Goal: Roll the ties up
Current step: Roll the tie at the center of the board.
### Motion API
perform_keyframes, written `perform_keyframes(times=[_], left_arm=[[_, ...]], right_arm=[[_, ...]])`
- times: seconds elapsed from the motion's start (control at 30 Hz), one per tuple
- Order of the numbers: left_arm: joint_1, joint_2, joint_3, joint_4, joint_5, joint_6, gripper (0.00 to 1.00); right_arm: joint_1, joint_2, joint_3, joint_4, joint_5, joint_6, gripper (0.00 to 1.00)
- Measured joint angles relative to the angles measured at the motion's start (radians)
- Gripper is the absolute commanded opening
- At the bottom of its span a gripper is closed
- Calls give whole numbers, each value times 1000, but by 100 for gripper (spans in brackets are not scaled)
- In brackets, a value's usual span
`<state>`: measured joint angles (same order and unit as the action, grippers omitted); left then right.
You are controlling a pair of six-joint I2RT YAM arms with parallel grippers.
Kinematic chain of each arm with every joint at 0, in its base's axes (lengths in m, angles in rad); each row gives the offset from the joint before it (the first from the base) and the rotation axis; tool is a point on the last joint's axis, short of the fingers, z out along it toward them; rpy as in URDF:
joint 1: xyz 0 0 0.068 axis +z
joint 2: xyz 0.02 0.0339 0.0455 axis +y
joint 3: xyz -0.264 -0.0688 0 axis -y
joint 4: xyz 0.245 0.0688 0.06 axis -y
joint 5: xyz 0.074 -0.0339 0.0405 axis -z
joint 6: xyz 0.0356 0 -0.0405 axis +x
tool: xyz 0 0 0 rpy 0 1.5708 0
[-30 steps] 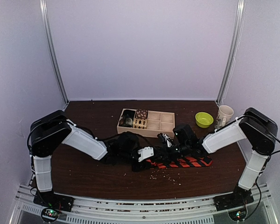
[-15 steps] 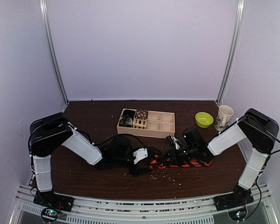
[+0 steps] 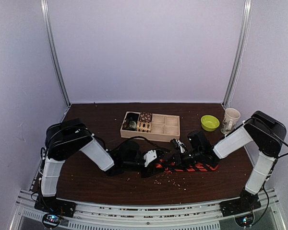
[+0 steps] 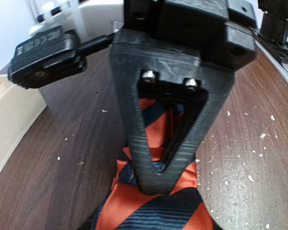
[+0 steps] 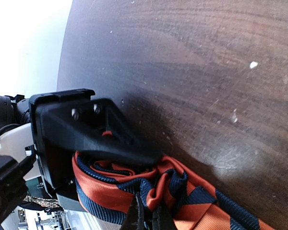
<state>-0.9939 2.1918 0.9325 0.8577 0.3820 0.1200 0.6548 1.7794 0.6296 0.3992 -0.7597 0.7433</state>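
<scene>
1. Orange-and-navy striped fabric: the tie (image 3: 194, 167) lies on the table (image 3: 96, 120) just in front of the wooden tray (image 3: 153, 136). Its flat length runs toward the tray's right end, and a bunched, partial roll sits in front of the tray's middle.
2. Right gripper (image 5: 146, 215): jaws drawn tight, pinching a fold at the bunched end.
3. Left gripper (image 3: 151, 163): one finger (image 4: 134, 120) stands over the roll. I cannot tell whether the jaws clamp the fabric or merely straddle it.
4. Risk, unwinding: the layers look slack and uneven in the right wrist view. If the right pinch lets go before the left has a firm hold, I judge the roll will spring open.
5. Risk, collision: both grippers crowd the same spot in front of the tray. A small misjudged move could knock the fingers together or catch only one layer.
6. Risk, contamination: pale crumbs (image 3: 169, 180) lie on the table in front of the tie, on its side away from the tray. Dragging the tie across them could wind them into the roll.
</scene>
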Motion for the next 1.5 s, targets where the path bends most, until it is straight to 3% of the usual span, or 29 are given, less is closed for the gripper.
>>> perform_keyframes(times=[0.23,0.57,0.67,0.87,0.97,1.1,1.17,1.5], left_arm=[[-2,-43,13,-122,-8,37,29],[-2,-112,85,-419,-46,73,31],[-2,-114,98,-450,-46,73,31],[-2,-116,107,-476,-47,80,32],[0,-118,107,-479,-48,81,39],[0,-118,107,-484,-50,89,63],[1,-120,107,-486,-50,87,70],[11,-132,58,-356,-27,64,79]], right_arm=[[-5,-47,-2,-54,18,-3,39],[4,-169,32,-169,41,9,44],[41,-137,73,-175,31,19,40],[61,-69,109,-183,19,8,0],[55,-68,117,-185,8,5,0],[43,-63,103,-172,8,-2,0],[29,-60,79,-156,7,-3,0],[-47,-48,10,-80,-42,-15,0]])
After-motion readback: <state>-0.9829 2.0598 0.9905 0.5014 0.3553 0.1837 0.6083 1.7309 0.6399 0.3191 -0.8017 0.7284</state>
